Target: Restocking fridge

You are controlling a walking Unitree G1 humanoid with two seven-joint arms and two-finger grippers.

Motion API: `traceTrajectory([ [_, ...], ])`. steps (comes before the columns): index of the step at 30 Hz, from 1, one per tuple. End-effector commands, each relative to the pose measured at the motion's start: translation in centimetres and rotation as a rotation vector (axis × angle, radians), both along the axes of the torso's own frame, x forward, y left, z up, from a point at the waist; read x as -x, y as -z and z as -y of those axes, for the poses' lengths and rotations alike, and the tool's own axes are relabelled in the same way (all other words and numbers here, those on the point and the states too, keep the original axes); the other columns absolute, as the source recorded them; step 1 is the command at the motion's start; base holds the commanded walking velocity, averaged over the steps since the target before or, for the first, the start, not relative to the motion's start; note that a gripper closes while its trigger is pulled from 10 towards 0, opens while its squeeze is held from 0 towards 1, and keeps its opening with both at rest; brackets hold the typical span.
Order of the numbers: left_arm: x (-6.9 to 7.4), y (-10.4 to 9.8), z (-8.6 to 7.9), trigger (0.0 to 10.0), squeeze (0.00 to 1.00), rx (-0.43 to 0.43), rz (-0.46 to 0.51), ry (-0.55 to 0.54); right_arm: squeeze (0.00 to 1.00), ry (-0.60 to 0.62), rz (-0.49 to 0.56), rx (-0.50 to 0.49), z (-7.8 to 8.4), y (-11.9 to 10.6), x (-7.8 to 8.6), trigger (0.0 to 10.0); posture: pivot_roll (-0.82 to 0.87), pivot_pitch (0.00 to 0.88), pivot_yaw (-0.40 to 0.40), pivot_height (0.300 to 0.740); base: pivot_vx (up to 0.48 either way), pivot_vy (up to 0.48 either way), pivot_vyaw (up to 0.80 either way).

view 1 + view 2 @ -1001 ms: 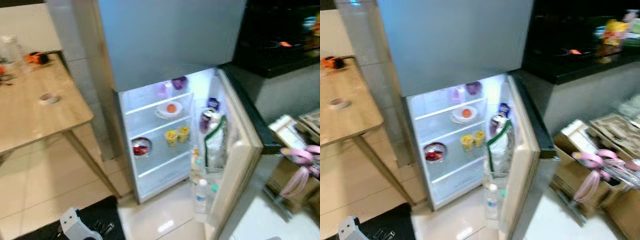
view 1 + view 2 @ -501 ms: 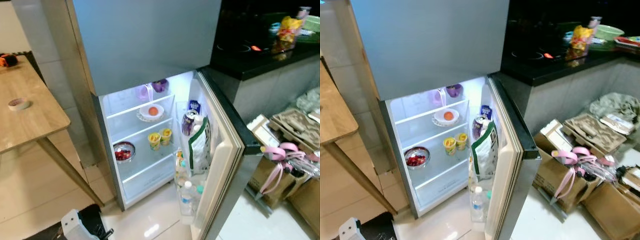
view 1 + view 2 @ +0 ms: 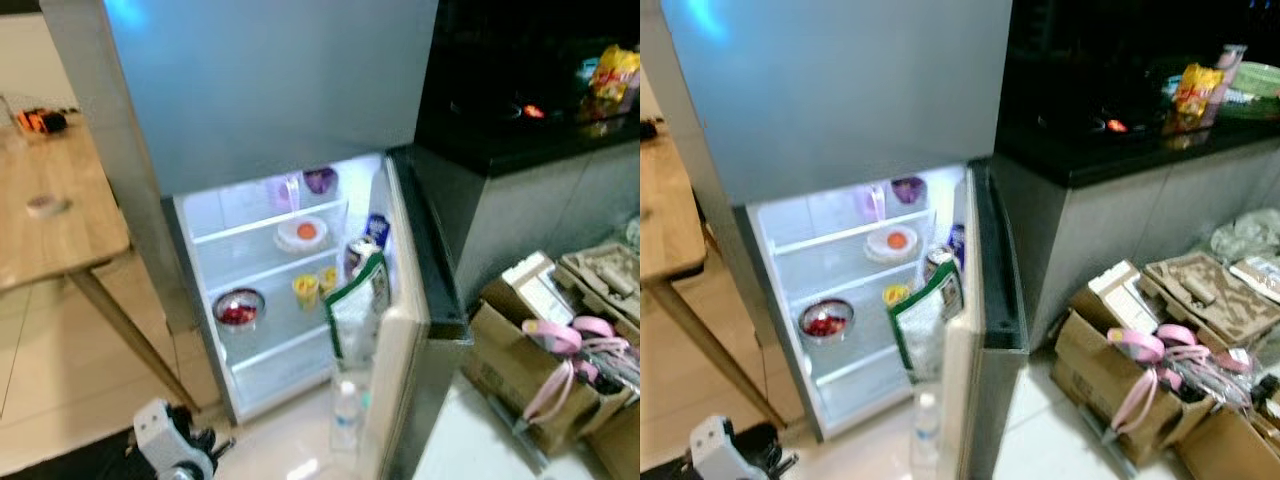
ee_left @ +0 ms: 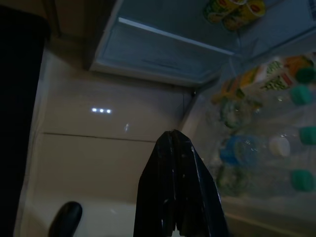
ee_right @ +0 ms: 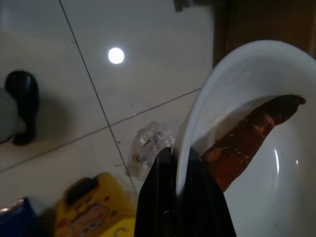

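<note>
Right hand (image 5: 177, 163) is pinching the rim of a round white bowl (image 5: 256, 98) with a reddish-brown sausage-like piece (image 5: 247, 140) inside, low over the tiled floor (image 5: 74, 98). Left hand (image 4: 175, 143) hangs clenched near the open grey fridge (image 3: 270, 90).

Left gripper (image 4: 175, 187): two long black fingers w/ glossy, slightly speckled surface, narrowing to a blunt tip. Right gripper (image 5: 178, 197): same black glossy fingers, tapering shape. In the eye views the left arm (image 3: 165, 440) shows a pale silver-white blocky housing w/ rounded corners, a round joint fitting below it, and dark black parts beside it. Markings too blurred to tell.
</note>
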State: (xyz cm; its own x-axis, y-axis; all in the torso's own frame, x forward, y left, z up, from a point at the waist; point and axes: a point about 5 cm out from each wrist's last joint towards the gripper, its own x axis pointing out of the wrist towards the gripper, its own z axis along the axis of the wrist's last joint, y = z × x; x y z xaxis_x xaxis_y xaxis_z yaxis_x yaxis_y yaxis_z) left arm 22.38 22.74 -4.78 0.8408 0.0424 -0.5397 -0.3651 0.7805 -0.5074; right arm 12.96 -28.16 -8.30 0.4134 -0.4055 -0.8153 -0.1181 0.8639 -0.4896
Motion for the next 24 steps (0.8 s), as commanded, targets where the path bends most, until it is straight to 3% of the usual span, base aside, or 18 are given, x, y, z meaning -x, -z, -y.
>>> traceTrajectory([
  [1,-0.8,-0.6,-0.1,10.0,0.0,-0.024,0.033,0.003,0.0,-0.013,-0.002,0.006,0.1,-0.1,-0.1,10.0,-0.08,0.0,0.01,0.74,0.0,0.0,0.0],
  [8,-2.1,-1.8,-0.4,10.0,0.0,-0.024,0.113,0.001,0.0,-0.014,-0.005,0.008,0.2,-0.1,0.0,10.0,-0.09,0.0,0.011,0.74,0.0,0.0,0.0],
  [10,-4.0,-3.6,-0.2,10.0,0.0,0.018,0.254,0.035,0.0,-0.017,-0.007,0.011,0.2,-0.1,0.0,10.0,-0.08,0.0,0.009,0.74,0.0,0.0,0.0],
  [13,-4.6,-4.3,-0.2,10.0,0.0,0.034,0.306,0.048,0.0,-0.017,-0.007,0.012,0.3,-0.1,0.0,10.0,-0.08,0.0,0.009,0.74,0.0,0.0,0.0],
  [14,-6.4,-6.2,0.5,10.0,0.0,0.092,0.43,0.108,0.0,-0.019,-0.007,0.013,0.3,-0.1,0.0,10.0,-0.08,0.0,0.009,0.74,0.0,0.0,0.0],
  [17,-7.5,-7.4,1.7,10.0,0.0,0.132,0.512,0.195,0.0,-0.021,-0.008,0.013,0.3,-0.1,0.0,10.0,-0.08,0.0,0.009,0.74,0.0,0.0,0.0],
  [20,-7.8,-7.8,2.3,10.0,0.0,0.148,0.535,0.236,0.0,-0.022,-0.009,0.014,0.3,-0.1,0.0,10.0,-0.08,0.0,0.009,0.74,0.0,0.0,0.0],
  [24,-8.6,-8.8,5.8,10.0,0.0,0.214,0.602,0.486,0.0,-0.025,-0.013,0.014,0.3,-0.1,0.0,10.0,-0.08,0.0,0.009,0.74,0.0,0.0,0.0],
])
